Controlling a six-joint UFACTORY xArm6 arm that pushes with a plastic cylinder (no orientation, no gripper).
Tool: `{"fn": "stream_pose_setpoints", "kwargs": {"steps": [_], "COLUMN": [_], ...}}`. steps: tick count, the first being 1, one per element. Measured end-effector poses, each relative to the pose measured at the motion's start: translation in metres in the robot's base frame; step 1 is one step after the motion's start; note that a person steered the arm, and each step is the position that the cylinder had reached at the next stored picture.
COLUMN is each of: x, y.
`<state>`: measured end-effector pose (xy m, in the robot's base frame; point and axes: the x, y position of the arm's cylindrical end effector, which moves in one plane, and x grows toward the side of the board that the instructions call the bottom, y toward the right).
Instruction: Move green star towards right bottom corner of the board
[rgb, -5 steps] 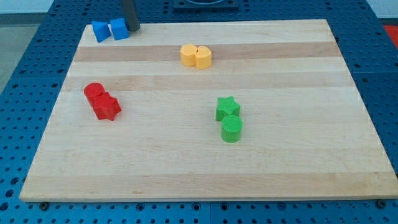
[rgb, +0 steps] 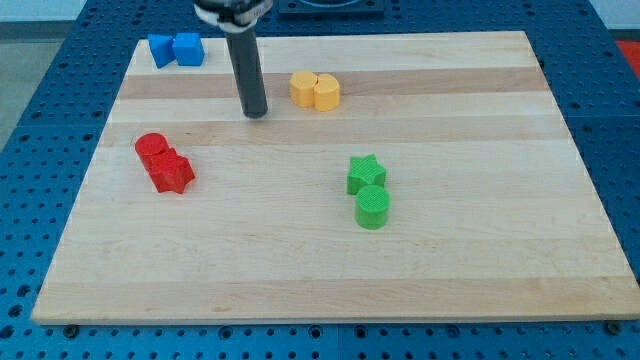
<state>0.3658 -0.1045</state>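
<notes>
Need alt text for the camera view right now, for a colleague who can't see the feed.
My tip rests on the wooden board, up and to the view's left of the green star, not touching it. A green cylinder touches the star's lower side. Two yellow blocks sit just right of the tip, two blue blocks at top left, two red blocks at left.

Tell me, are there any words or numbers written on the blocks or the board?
No, there is nothing to read.
The green star, the other coloured blocks and the wooden board are all plain, with no letters, numbers or signs.
My tip is a plain dark rod, unmarked too.
</notes>
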Motion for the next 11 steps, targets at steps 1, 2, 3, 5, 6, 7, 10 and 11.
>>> {"fn": "stream_pose_setpoints", "kwargs": {"steps": [1, 2, 3, 5, 6, 7, 10, 11], "x": [0.039, 0.059, 0.068, 0.1, 0.099, 0.097, 0.125, 0.112], "y": [0.001, 0.033, 0.077, 0.085, 0.093, 0.133, 0.224, 0.205]}}
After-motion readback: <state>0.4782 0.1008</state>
